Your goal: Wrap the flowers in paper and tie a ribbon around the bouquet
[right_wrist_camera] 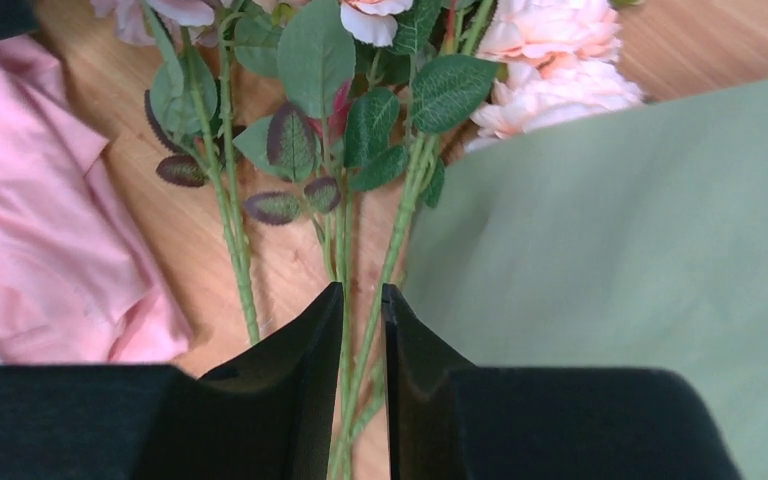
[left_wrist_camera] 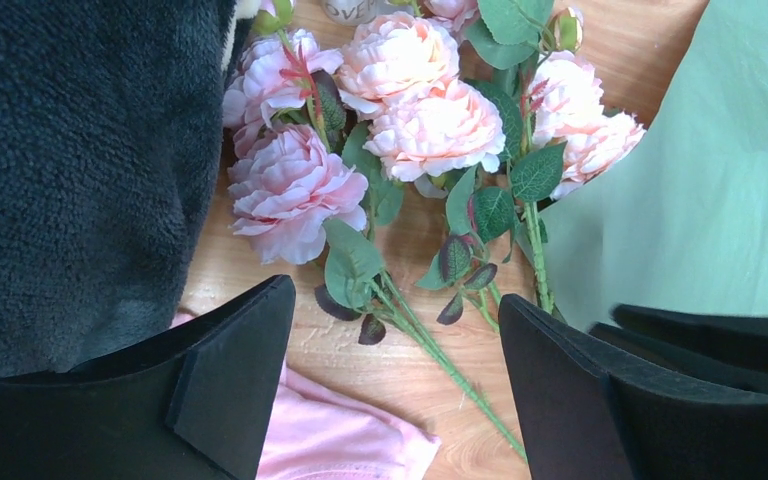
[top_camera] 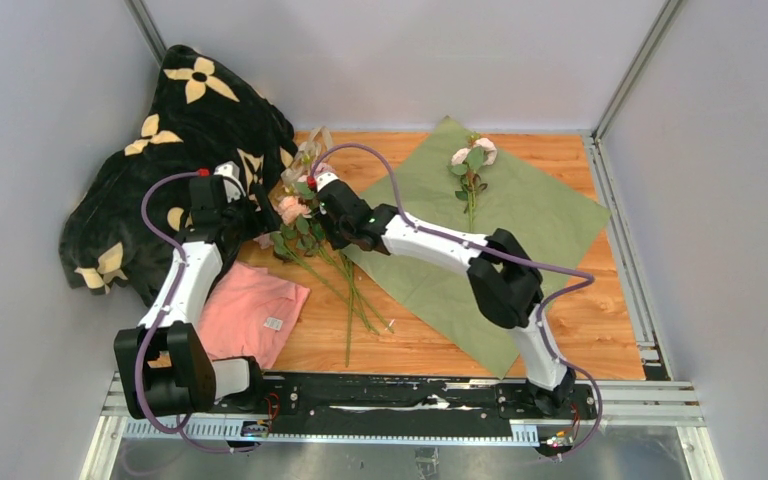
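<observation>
Well, gathering step: left gripper spread wide above the flowers; right gripper narrowly open, still above their stems. Next, probably, close the right gripper briefly.

Top view high, wrist views close, seemingly sharing flowers

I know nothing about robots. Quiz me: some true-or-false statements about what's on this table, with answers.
1. The paper lies green side up. True.
2. Every flower lies on the paper. False: one flower does; the bunch lies beside it on the table.
3. The left gripper is open above the bunch. True.
4. The pink cloth covers the bunch. False: it lies beside it.
5. Stems pass between the fingers of the right gripper. False: they lie below it.
</observation>
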Tool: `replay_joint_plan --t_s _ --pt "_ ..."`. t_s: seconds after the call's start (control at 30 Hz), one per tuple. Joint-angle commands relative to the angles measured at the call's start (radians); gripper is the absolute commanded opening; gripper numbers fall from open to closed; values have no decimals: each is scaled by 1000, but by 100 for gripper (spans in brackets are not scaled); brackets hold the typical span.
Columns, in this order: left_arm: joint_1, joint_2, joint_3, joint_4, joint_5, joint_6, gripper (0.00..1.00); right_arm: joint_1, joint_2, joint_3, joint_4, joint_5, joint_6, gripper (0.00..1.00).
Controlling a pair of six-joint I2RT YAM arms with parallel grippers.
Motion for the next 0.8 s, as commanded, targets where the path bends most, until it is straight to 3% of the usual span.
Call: replay_joint_plan --t_s 0.0,0.43,0.77 --pt "5 2 -14 16 20 -10 83 -6 124 125 -79 2 -20 26" --pt "5 9 -22 34 51 -9 83 -19 316 283 -100 59 -28 21" --pt "4 2 -27 39 57 -8 82 -19 280 304 -108 65 -28 21"
